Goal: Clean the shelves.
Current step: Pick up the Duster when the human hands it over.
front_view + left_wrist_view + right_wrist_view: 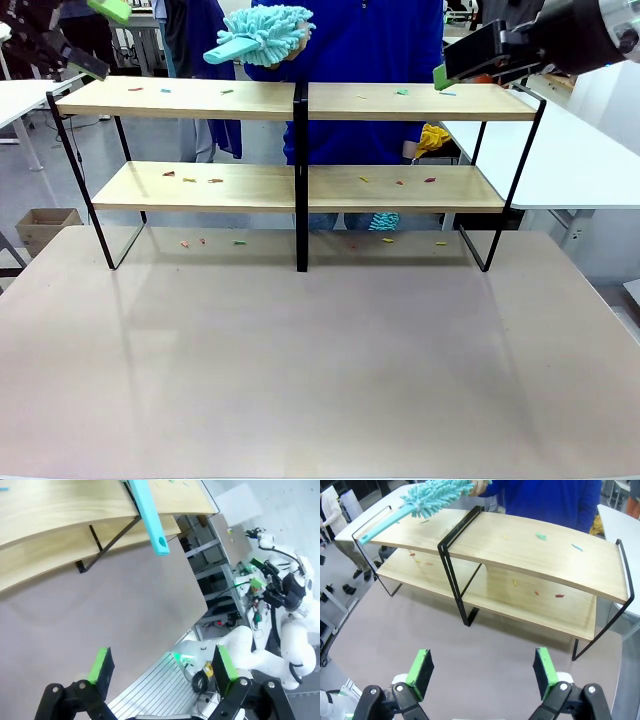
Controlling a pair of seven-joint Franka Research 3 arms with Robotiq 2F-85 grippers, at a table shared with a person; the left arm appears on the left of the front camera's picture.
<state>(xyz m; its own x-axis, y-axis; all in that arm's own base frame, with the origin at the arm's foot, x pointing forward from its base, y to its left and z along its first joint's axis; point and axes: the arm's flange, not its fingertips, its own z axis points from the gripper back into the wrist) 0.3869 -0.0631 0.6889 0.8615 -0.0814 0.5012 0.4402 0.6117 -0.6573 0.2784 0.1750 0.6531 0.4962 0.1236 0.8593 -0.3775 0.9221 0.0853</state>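
Observation:
The shelves (300, 100) stand at the far side of the table, two light-wood boards on a black frame with a central post. Small coloured scraps (402, 92) lie on both boards. Behind the rack a person in blue holds a fluffy teal duster (262, 33) over the top board; its head (440, 495) and handle (150, 515) also show from the wrists. My left gripper (100, 40) hovers open above the rack's left end, empty (162, 665). High off the rack's right end, my right gripper (455, 65) is open too, with nothing between its fingers (482, 667).
More scraps (240, 242) lie on the table (320, 360) under the rack. White tables flank it at the right (570, 150) and left (20, 95). A cardboard box (45, 228) sits on the floor at the left.

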